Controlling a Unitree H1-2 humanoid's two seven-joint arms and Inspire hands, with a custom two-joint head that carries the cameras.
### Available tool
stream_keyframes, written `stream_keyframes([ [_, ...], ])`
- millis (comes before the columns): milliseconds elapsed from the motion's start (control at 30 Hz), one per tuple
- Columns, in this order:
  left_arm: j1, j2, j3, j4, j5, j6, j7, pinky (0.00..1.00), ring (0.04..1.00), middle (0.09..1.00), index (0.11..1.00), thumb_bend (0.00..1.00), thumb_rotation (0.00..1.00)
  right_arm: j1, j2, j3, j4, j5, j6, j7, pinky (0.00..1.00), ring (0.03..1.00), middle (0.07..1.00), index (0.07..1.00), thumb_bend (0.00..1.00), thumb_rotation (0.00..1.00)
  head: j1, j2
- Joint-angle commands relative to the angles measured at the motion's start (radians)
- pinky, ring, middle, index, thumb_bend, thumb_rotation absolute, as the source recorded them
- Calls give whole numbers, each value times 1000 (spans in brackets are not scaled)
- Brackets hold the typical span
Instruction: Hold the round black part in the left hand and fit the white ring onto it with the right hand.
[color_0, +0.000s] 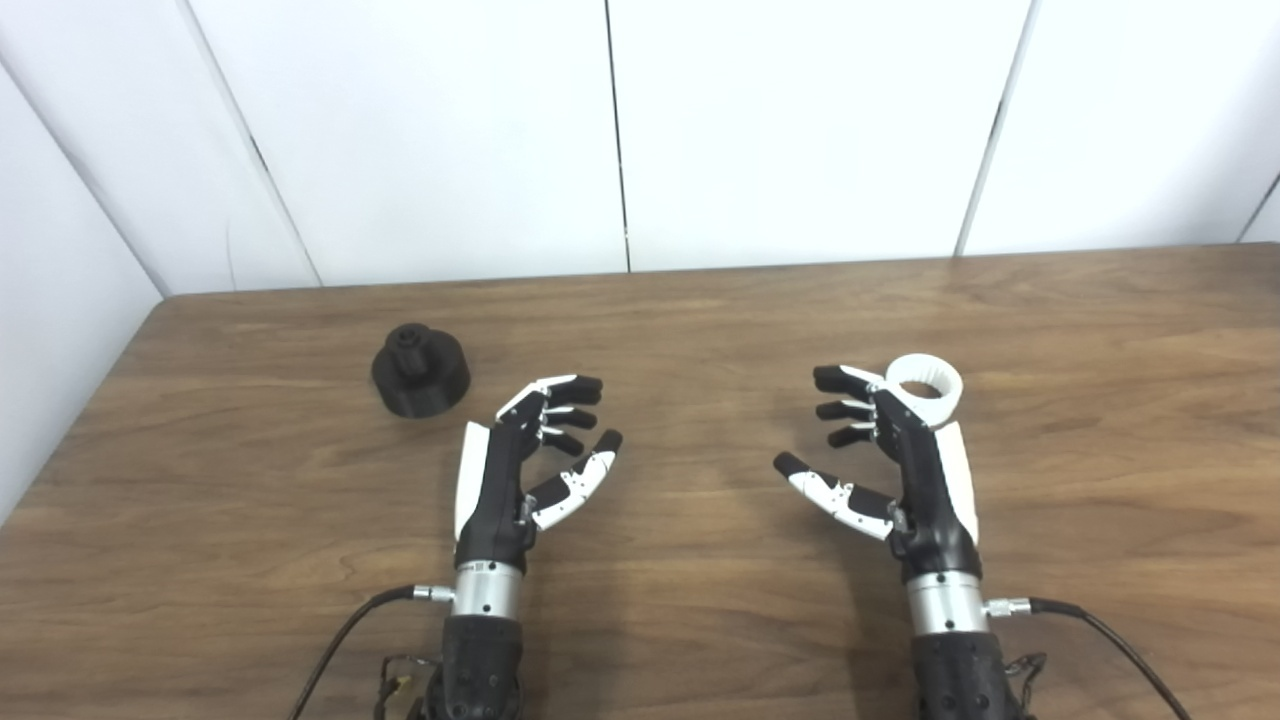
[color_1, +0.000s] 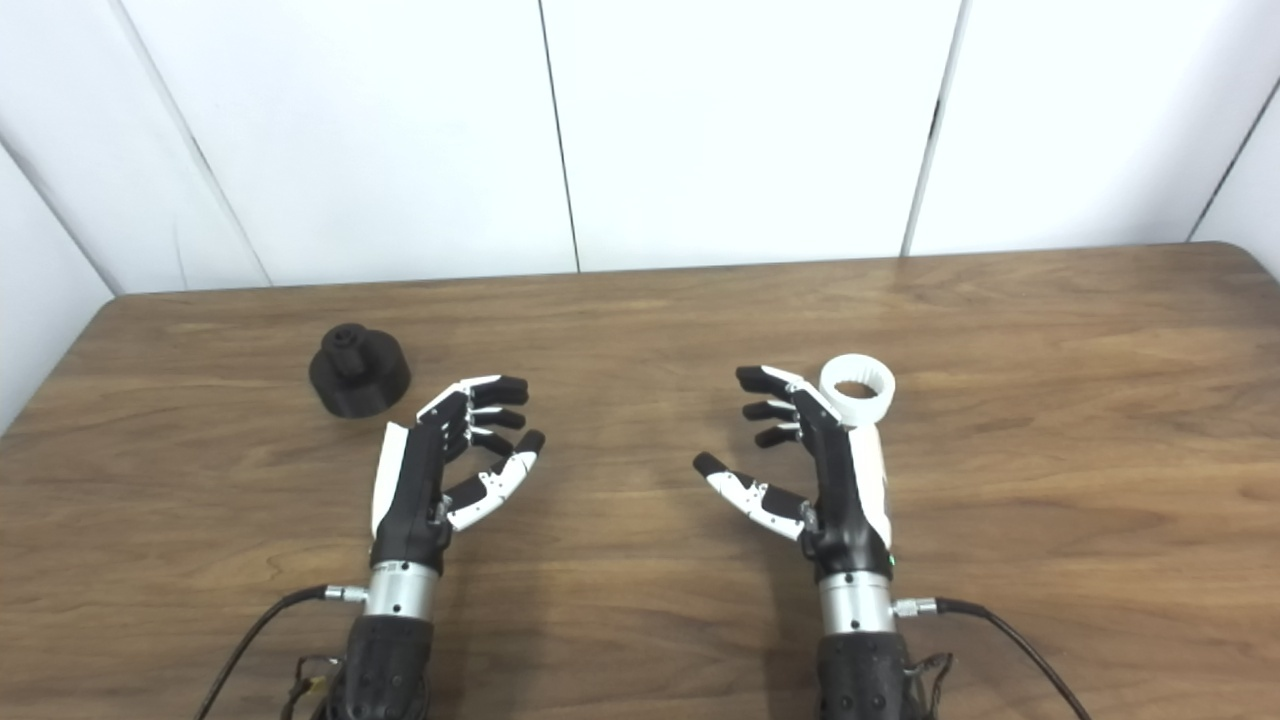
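The round black part (color_0: 420, 372) stands on the wooden table at the left, with a small knob on top. My left hand (color_0: 530, 460) is open and empty, below and to the right of it, not touching it. The white ring (color_0: 925, 388) lies on the table at the right, its hole facing up. My right hand (color_0: 885, 460) is open and empty, its back just in front of the ring and partly hiding the ring's near edge. Both hands face each other, palms inward, fingers loosely curled.
The wooden table (color_0: 700, 330) ends at white wall panels (color_0: 800, 120) behind. Its left edge (color_0: 90, 400) runs well away from the black part. Cables (color_0: 340, 640) trail from both wrists at the near edge.
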Motion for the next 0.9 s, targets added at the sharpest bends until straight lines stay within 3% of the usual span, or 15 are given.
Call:
stream_keyframes([
  [0, -11, -1, -7, -2, 6, -18, 2, 501, 619, 682, 644, 463, 50, -10, 13, 6, -4, -9, -23, -6, 531, 656, 735, 717, 632, 85, 0, 2],
  [533, -16, -1, -5, 1, 11, -17, 6, 486, 602, 669, 638, 465, 46, -11, 15, 6, -4, 1, -24, -2, 538, 655, 733, 717, 634, 65, 4, 4],
  [867, -19, -24, -31, 22, 34, -19, 16, 491, 610, 674, 642, 464, 55, -5, -14, -20, -2, 41, -39, 9, 536, 654, 738, 714, 639, 38, 180, -27],
])
